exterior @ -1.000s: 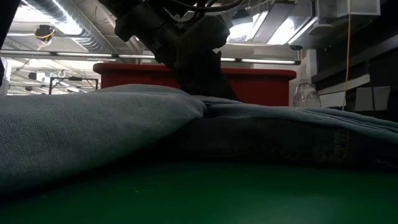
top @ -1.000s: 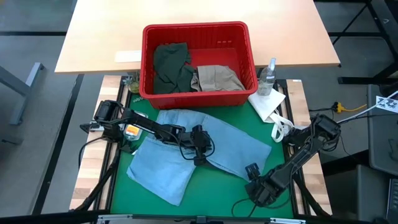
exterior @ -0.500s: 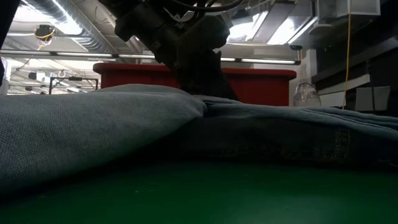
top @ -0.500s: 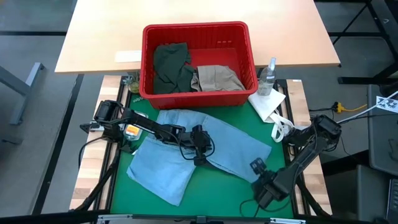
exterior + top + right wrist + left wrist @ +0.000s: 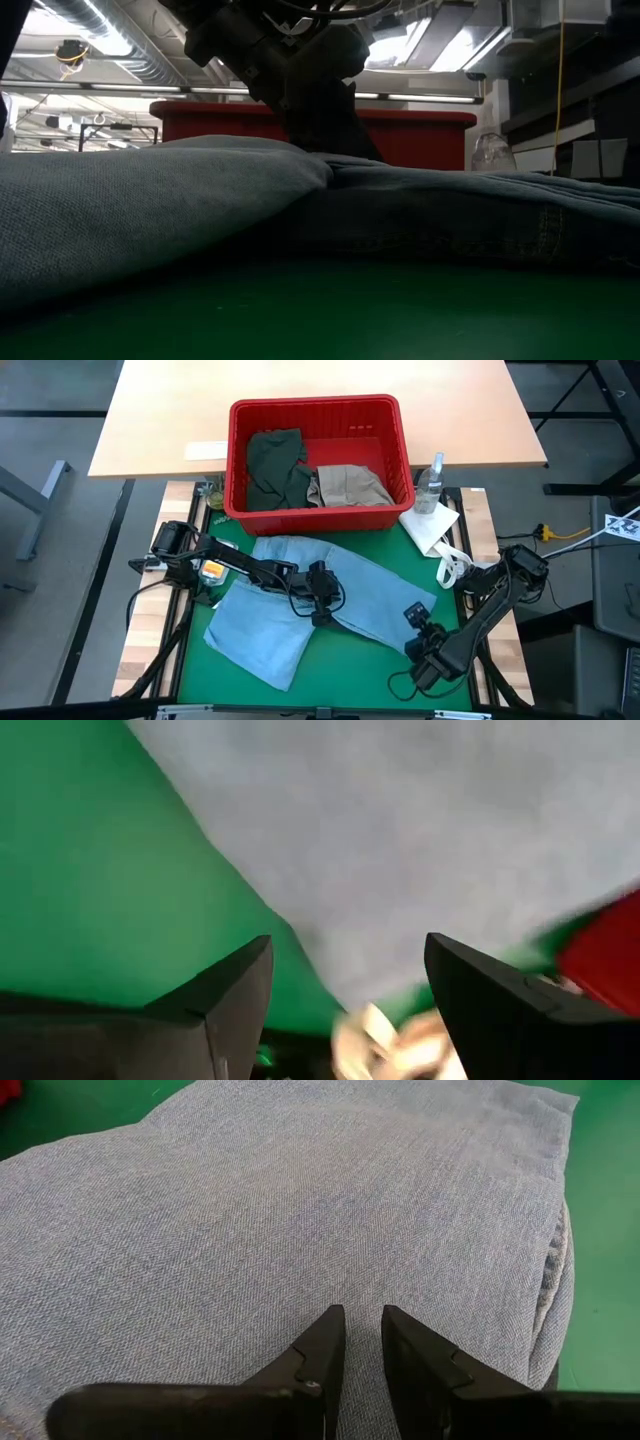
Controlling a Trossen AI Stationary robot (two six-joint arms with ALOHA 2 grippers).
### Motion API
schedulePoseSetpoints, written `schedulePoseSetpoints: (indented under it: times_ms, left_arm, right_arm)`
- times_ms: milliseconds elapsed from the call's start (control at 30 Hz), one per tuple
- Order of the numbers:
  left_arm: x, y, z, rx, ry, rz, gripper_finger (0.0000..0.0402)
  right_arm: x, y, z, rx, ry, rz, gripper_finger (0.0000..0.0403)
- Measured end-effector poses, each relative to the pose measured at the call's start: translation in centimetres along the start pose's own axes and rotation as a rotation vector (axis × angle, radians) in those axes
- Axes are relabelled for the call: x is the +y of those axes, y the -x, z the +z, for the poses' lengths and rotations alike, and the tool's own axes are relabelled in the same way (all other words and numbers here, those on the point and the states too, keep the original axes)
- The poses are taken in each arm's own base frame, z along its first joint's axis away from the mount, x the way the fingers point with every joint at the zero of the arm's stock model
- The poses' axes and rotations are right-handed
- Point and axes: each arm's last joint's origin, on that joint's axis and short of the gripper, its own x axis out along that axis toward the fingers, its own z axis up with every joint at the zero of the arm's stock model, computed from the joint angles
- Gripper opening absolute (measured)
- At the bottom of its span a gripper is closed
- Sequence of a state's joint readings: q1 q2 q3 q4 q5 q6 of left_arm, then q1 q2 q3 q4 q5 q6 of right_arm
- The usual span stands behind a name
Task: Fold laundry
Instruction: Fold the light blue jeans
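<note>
So over on the left, the left gripper [image 5: 318, 600] is sitting right on top of the light blue denim [image 5: 300, 605], roughly in the middle of the piece, where one flap lies folded across the rest. In the left wrist view its fingers [image 5: 320, 1350] are pulled nearly together with just a thin slit between them, tips down against the fabric [image 5: 300, 1210], and honestly I can't tell if there's a pinch of cloth caught in there or not. The denim itself is spread out on the green mat [image 5: 195, 645] on the counter, just in front of the red basket [image 5: 320, 410]. Inside the basket there's the dark olive green piece [image 5: 272, 465] on the left side and the beige khaki piece [image 5: 350, 485] right beside it. Moving right, the right gripper [image 5: 425, 630] is hovering off the denim's near right corner, over the mat, close to the edge of the cloth but not touching it, and its fingers [image 5: 230, 990] are spread wide apart with nothing in them.
</note>
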State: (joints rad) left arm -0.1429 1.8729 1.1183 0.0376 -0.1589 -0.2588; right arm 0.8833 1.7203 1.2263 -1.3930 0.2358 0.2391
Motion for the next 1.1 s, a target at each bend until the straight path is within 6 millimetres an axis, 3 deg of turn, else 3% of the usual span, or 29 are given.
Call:
schedulePoseSetpoints:
  times_ms: [367,700,1100]
  left_arm:
    - [0.0,0.0,0.0,0.0,0.0,0.0,0.0066]
    - [0.0,0.0,0.0,0.0,0.0,0.0,0.0066]
    - [0.0,0.0,0.0,0.0,0.0,0.0,0.0066]
  right_arm:
    - [0.5,0.0,1.7,-0.153,-0.06,0.057,0.0262]
    - [1.5,-4.5,0.6,-0.005,-0.014,0.067,0.0262]
    - [1.9,-7.0,0.2,-0.044,0.002,0.055,0.0254]
